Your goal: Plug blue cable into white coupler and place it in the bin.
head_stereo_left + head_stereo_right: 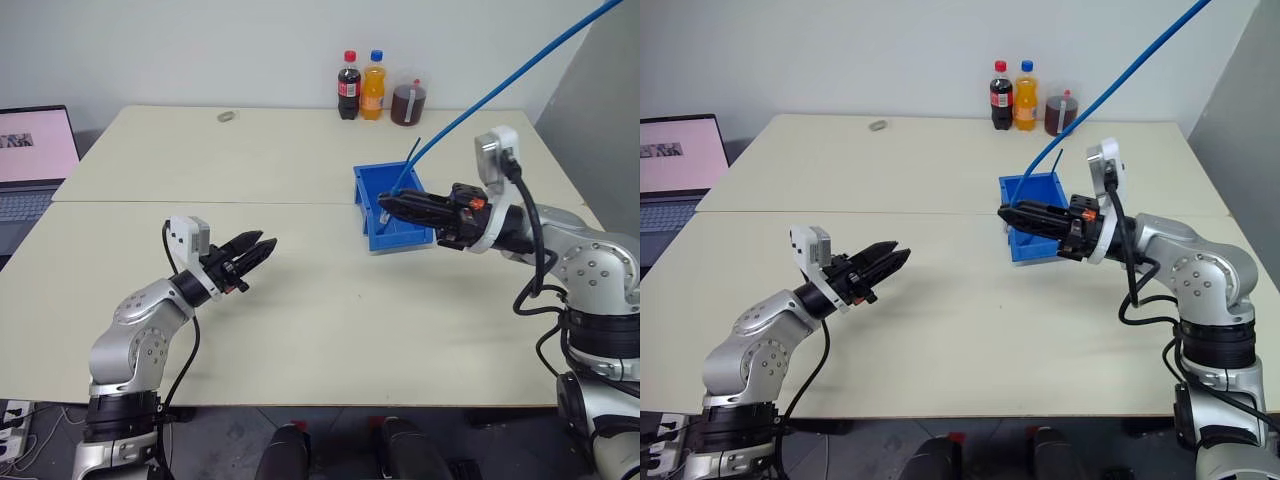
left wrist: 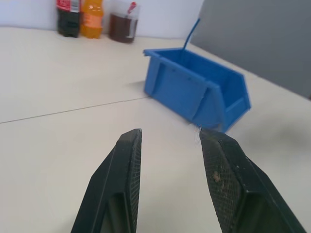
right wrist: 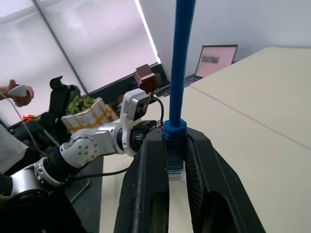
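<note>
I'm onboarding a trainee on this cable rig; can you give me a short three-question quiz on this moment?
1. True or false: the right gripper is shut on the blue cable's plug.
2. What does the left gripper hold? A) the white coupler B) nothing C) a bottle
3. What stands at the table's far edge, beyond the bin?

Key:
1. True; the plug sits pinched between the fingers, the cable running up and away.
2. B; its fingers are apart with only table between them.
3. A cola bottle, an orange drink bottle and a jar of brown liquid.
</note>
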Robot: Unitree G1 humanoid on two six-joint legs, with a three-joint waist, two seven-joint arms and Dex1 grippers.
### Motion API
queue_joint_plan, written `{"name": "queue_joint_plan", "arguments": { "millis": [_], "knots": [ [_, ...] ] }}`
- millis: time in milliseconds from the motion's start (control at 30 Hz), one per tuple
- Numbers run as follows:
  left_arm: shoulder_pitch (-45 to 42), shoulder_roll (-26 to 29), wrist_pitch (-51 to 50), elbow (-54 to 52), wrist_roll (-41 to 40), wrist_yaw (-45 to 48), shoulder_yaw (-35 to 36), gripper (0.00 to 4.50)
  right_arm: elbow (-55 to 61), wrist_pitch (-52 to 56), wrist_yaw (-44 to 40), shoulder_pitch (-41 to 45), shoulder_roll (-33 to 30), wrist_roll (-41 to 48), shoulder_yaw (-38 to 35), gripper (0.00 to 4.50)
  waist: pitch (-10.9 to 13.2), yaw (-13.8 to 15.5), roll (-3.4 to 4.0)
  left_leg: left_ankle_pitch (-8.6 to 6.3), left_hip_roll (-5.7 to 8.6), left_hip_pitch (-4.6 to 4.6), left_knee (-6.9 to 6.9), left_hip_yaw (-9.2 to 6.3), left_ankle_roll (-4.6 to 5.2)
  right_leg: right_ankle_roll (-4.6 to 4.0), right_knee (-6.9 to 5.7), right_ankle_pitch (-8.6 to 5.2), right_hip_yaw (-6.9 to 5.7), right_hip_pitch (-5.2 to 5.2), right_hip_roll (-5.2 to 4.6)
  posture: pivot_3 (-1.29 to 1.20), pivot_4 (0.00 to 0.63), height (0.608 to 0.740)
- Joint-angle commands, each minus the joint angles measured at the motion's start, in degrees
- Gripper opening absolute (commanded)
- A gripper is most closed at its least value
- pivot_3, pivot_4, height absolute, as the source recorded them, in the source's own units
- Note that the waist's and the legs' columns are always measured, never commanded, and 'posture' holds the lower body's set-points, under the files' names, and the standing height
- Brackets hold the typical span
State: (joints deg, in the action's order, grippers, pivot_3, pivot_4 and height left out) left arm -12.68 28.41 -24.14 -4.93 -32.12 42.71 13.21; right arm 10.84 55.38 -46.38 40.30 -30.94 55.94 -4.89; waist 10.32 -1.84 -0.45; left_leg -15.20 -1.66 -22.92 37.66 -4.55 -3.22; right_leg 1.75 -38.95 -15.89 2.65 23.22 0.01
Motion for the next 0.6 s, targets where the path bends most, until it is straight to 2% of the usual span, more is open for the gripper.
{"name": "queue_joint_plan", "arguments": {
  "millis": [33,333,467,600],
  "knots": [
    [2.36,1.39,2.22,-3.97,0.89,-1.24,2.51,2.70,1.55,-1.33,-1.51,1.34,0.81,-0.73,1.49,0.18,0.03,0.05,-0.04,0.00,0.00,0.00,0.00,0.00,0.00,0.00,0.00,0.00,0.00,0.00,0.00,0.00,0.150,0.740],
    [10.16,4.41,5.76,0.68,2.91,-1.09,8.20,4.42,2.06,-2.06,-3.48,0.97,2.60,-3.62,5.78,0.18,0.13,-0.02,-0.11,0.00,-0.01,0.01,-0.01,0.00,0.00,0.00,0.00,0.00,-0.01,0.01,0.00,0.00,0.150,0.740],
    [11.80,6.31,10.33,5.70,4.66,0.61,9.93,4.50,2.66,-1.93,-3.49,0.67,2.92,-4.01,6.73,0.18,0.17,0.09,-0.14,0.00,-0.02,0.01,-0.02,0.00,0.00,-0.01,0.00,0.00,-0.02,0.03,-0.01,0.00,0.150,0.740],
    [9.56,8.93,14.73,12.56,5.79,2.25,11.42,4.50,3.21,-1.53,-3.48,0.59,3.09,-4.25,7.56,0.18,0.19,0.11,-0.16,0.00,-0.02,0.01,-0.02,-0.01,0.00,-0.01,0.00,0.00,-0.06,0.04,-0.01,0.00,0.150,0.740]
  ]
}}
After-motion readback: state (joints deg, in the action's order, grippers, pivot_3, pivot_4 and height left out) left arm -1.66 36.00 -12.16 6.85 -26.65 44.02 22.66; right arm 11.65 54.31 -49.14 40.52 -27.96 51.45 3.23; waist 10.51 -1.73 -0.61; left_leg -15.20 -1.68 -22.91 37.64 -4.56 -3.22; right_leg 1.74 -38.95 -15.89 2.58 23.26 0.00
